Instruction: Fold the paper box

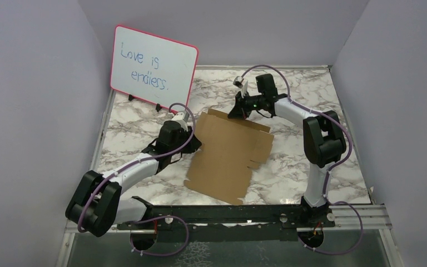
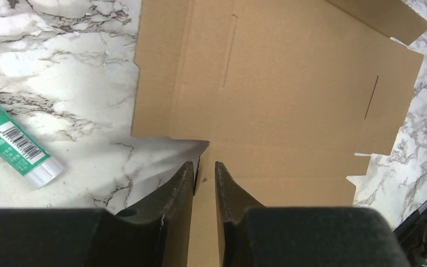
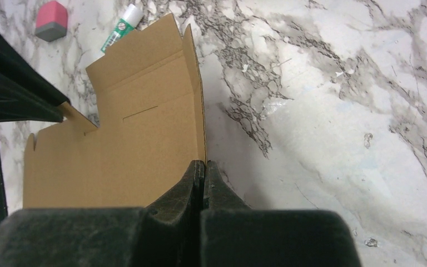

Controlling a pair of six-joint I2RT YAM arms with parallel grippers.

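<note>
Unfolded paper box (image 1: 231,156) lying flat at the centre of the bench (image 1: 311,161), far flap raised, left hand (image 2: 204,172) pinching its left edge beside a notch, right hand (image 3: 203,169) clenched on the raised flap's edge

Obstacles I log: whiteboard (image 1: 154,65) far left; green-labelled tube (image 2: 18,146) just left of the paper box (image 1: 228,156); pink block (image 3: 51,20) beyond it. Passable: bare table (image 1: 294,167) right.
</note>
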